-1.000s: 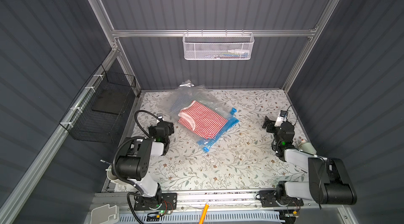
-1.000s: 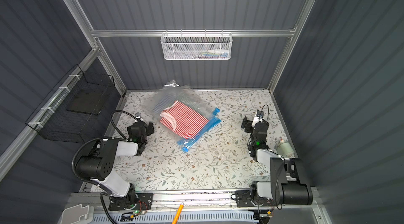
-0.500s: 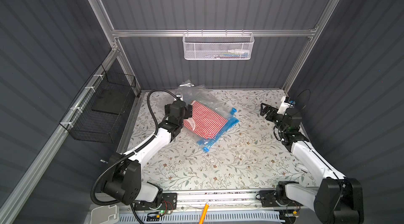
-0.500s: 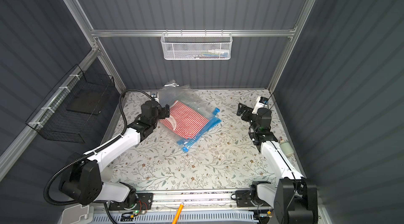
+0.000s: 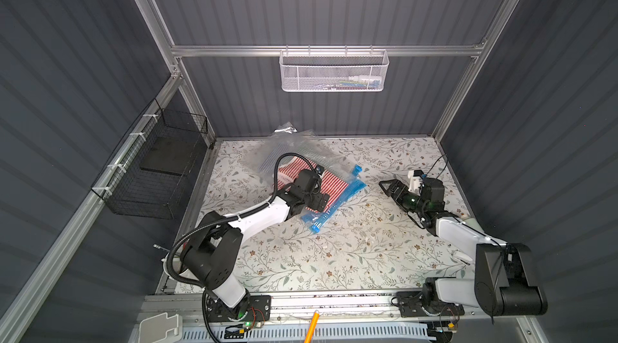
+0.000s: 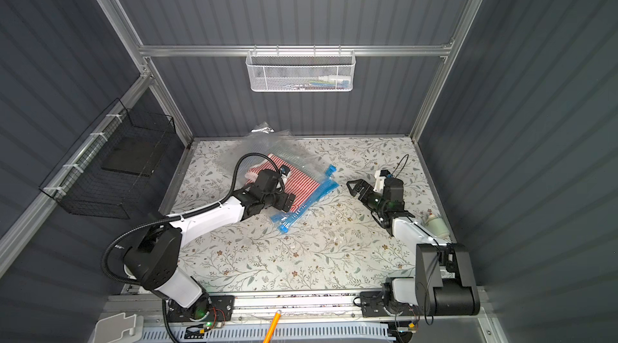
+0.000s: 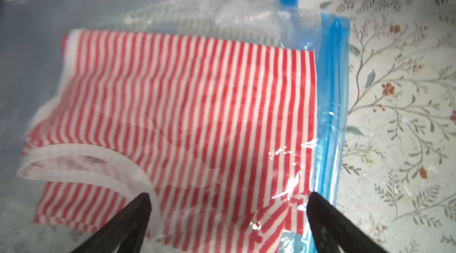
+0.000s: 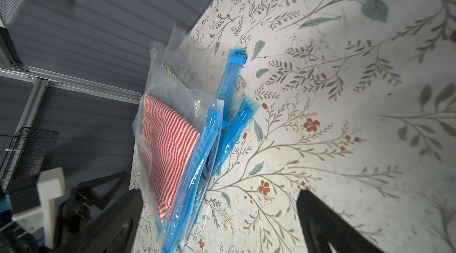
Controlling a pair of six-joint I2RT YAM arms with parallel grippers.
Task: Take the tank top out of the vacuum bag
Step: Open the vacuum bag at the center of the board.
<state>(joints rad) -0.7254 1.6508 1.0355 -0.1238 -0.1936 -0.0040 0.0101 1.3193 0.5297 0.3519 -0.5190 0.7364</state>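
Both grippers are spread wide and hold nothing. The left gripper (image 7: 227, 197) hangs over the top (image 7: 187, 106), which lies inside the bag (image 5: 337, 205) mid-table, under plastic. The right gripper (image 5: 388, 187) is at 3 o'clock, a basket (image 5: 334, 72) at 12.

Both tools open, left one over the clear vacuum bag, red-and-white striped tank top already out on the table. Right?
No. The red-and-white striped tank top is inside the clear plastic vacuum bag, not out on the table; the left wrist view shows film over the fabric. The left tool is open over the bag and the right tool is open.
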